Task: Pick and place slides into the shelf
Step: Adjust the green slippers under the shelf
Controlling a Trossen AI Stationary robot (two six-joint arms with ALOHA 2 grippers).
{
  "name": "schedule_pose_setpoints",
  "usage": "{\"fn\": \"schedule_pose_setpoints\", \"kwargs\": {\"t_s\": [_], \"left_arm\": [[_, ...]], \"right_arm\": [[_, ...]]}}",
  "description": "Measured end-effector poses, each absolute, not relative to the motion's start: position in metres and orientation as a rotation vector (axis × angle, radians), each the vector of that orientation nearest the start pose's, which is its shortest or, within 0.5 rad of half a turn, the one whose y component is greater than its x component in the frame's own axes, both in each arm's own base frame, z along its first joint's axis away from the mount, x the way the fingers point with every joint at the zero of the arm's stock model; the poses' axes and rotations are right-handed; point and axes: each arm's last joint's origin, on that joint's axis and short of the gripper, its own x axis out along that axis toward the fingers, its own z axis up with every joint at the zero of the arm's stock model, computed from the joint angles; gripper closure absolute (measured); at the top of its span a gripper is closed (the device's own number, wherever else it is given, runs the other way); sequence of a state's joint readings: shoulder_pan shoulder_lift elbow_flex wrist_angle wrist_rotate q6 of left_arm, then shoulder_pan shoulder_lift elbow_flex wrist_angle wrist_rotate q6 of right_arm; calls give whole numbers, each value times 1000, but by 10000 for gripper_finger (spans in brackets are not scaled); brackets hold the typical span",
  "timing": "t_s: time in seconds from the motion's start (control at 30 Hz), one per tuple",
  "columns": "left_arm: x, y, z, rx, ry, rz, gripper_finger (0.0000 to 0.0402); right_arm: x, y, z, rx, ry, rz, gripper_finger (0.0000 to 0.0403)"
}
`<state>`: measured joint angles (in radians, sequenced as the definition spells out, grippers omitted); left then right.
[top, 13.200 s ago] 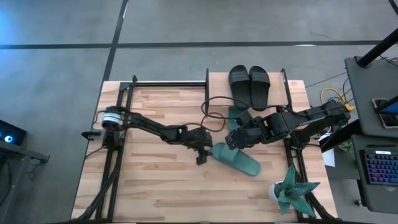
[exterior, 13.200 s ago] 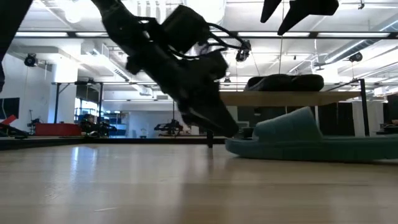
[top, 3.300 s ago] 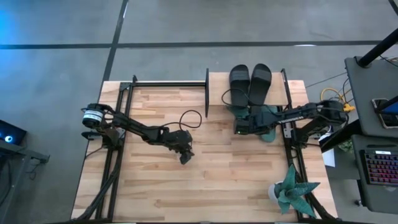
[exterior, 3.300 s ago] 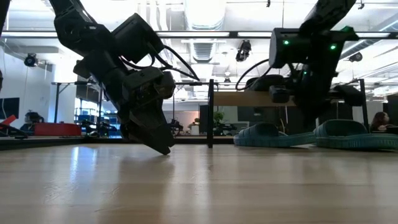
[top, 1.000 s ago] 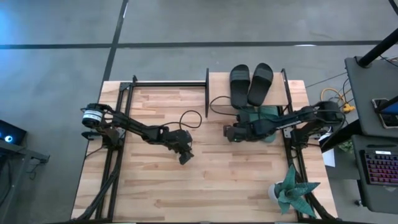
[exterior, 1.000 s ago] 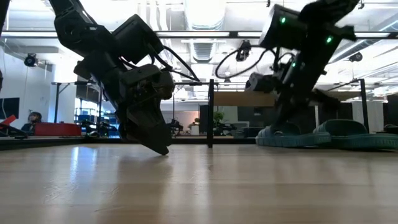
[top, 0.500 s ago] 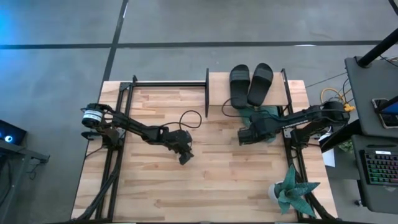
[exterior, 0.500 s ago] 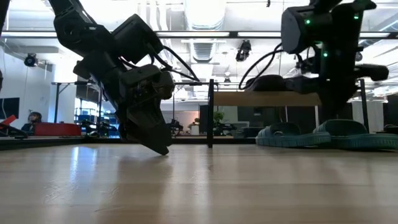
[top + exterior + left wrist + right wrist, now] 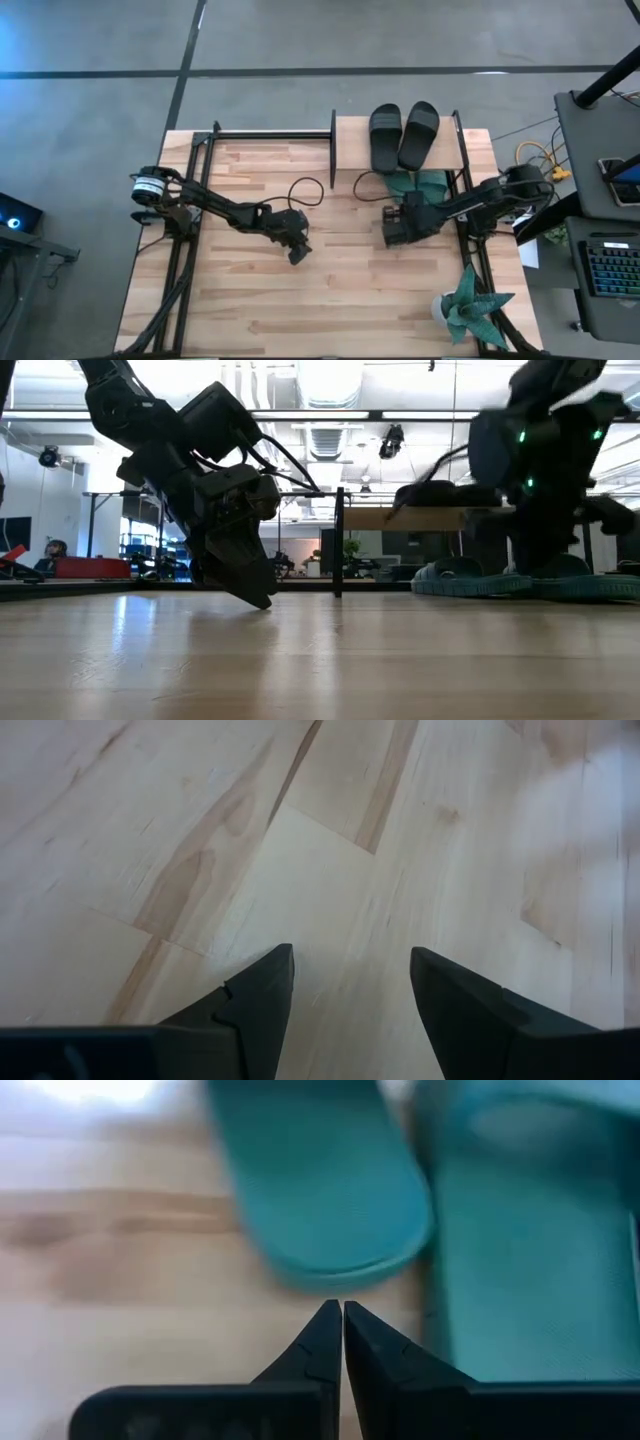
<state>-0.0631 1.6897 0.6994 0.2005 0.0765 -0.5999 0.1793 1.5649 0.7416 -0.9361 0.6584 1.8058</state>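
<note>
Two teal slides [image 9: 415,184] lie side by side on the table under the shelf [image 9: 455,150], their near ends sticking out; the right wrist view shows both from above [image 9: 320,1190] [image 9: 540,1230]. Two black slides [image 9: 403,135] rest on the shelf's top board. My right gripper [image 9: 342,1330] is shut, low over the bare table just short of the left teal slide's near end. My left gripper [image 9: 350,970] stands open at mid-table [image 9: 297,255], tips down by the wood, with nothing between its fingers.
A teal spiky plant [image 9: 470,305] stands at the table's near right corner. A black cable [image 9: 305,190] loops over the table's middle. Black frame rails run along the table's left [image 9: 190,200] and right edges. Bare wood lies between the two grippers.
My right gripper, now shut, has drawn back from beside the teal slides toward the table's right and near edge, and now faces their near ends. One teal slide has moved from the open table to beside the other under the shelf.
</note>
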Motion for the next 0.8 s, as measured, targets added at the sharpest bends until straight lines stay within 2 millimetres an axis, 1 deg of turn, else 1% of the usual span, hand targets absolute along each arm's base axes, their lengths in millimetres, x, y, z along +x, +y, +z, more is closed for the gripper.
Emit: {"fn": "schedule_pose_setpoints", "kwargs": {"t_s": [0.13, 0.3, 0.4, 0.57, 0.67, 0.8], "left_arm": [[303, -21, 125, -572, 806, 109, 210], [303, -21, 125, -571, 806, 110, 210], [303, -22, 125, -571, 806, 110, 210], [303, -22, 125, -570, 806, 109, 210], [303, -22, 125, -570, 806, 109, 210], [303, -22, 125, -568, 806, 108, 210]], "right_arm": [[208, 11, 129, 691, 699, -1535, 394], [210, 3, 126, 632, 714, -1511, 394], [210, -2, 121, 635, 730, -1507, 394], [216, -4, 115, 653, 726, -1434, 394], [223, -3, 115, 665, 711, -1379, 394], [231, -3, 117, 640, 710, -1298, 394]]}}
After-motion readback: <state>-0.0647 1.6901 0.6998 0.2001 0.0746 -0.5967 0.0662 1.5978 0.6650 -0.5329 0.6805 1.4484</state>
